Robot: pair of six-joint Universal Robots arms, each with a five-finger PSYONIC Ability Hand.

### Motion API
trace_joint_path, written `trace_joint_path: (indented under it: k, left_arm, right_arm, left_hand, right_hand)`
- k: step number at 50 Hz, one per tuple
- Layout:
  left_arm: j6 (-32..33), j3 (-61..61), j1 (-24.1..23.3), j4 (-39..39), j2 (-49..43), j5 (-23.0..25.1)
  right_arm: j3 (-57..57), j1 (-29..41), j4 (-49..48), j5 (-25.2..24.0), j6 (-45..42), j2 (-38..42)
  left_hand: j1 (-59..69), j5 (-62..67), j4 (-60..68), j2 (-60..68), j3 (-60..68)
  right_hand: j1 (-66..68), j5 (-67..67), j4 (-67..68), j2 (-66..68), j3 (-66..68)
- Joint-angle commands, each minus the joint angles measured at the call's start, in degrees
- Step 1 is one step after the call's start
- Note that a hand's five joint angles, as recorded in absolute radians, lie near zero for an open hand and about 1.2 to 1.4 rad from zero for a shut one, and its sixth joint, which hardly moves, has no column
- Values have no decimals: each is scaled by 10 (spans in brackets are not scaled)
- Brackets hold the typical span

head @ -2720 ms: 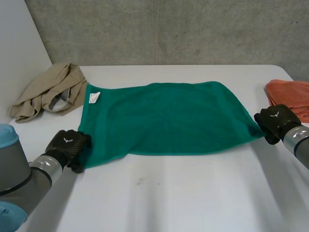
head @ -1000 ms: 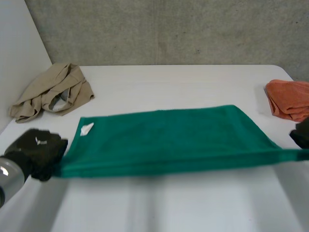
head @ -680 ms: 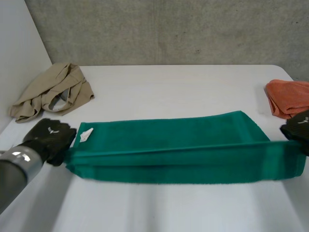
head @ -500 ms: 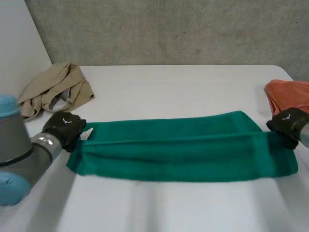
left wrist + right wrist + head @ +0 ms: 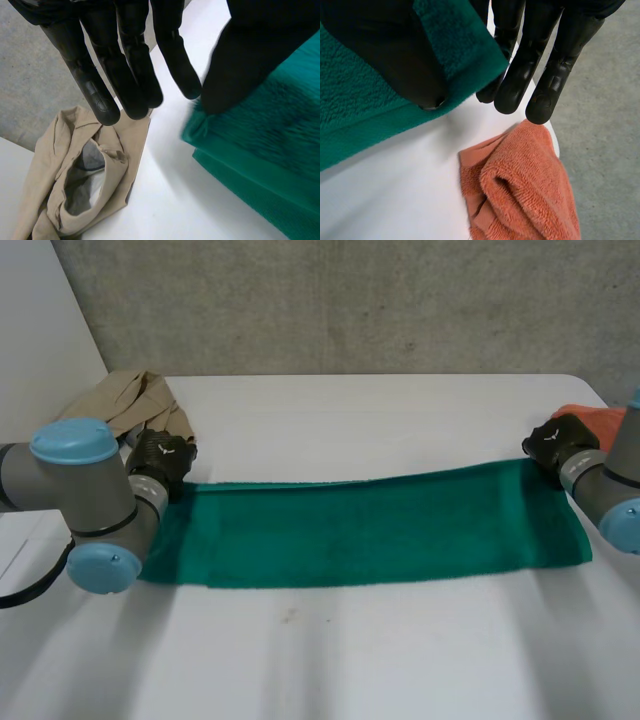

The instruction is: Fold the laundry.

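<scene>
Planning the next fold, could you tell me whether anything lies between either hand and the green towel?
Nothing visible does: the left hand and right hand are at the far corners of the green towel. The beige garment and orange cloth lie beside those corners, clear of it.

On table: towel flat across the middle, long axis 9 to 3. At towel's 9 o'clock end, on far corner: left hand, touching. At 3 o'clock end, on far corner: right hand. At 10 o'clock: crumpled garment, just behind left hand, apart from towel. At 2 o'clock by table edge: second towel, just behind right hand, apart from first.
</scene>
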Motion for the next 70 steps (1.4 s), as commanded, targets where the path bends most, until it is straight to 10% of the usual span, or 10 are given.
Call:
trace_joint_path:
  k: [1,11,19,39,44,47,70]
  left_arm:
    - [1,8,-23,12,-2,-2]
    - [-4,-60,-42,11,87,-49]
    - [-9,-171,-48,17,189,-33]
    - [-48,-260,-47,85,210,-8]
    - [-48,-261,-48,85,210,-8]
    - [-48,-262,-48,85,210,-8]
    - [-48,-271,-48,84,219,-9]
  right_arm:
    - [-37,12,-38,42,36,24]
    - [51,10,-39,32,166,-129]
    - [216,-48,8,-64,172,-221]
    - [373,-132,-93,-171,173,-194]
    - [371,-130,-98,-176,171,-173]
    - [372,-129,-100,-177,178,-173]
    - [357,-316,-93,-150,21,-250]
  left_hand:
    - [-468,-492,-500,-491,-498]
    - [-467,-491,-500,-491,-498]
    - [-467,-491,-500,-491,-498]
    - [-466,-490,-498,-489,-496]
    - [-466,-490,-498,-489,-496]
    - [-466,-490,-498,-489,-496]
    - [-466,-490,-498,-489,-496]
  right_hand:
    - [-474,-568,-584,-575,-580]
    - [-474,-568,-584,-575,-580]
    - [-474,-568,-584,-575,-580]
    - [-200,-295,-310,-302,-307]
    - [-100,-194,-210,-201,-206]
    - [226,132,116,125,120]
    - [226,132,116,125,120]
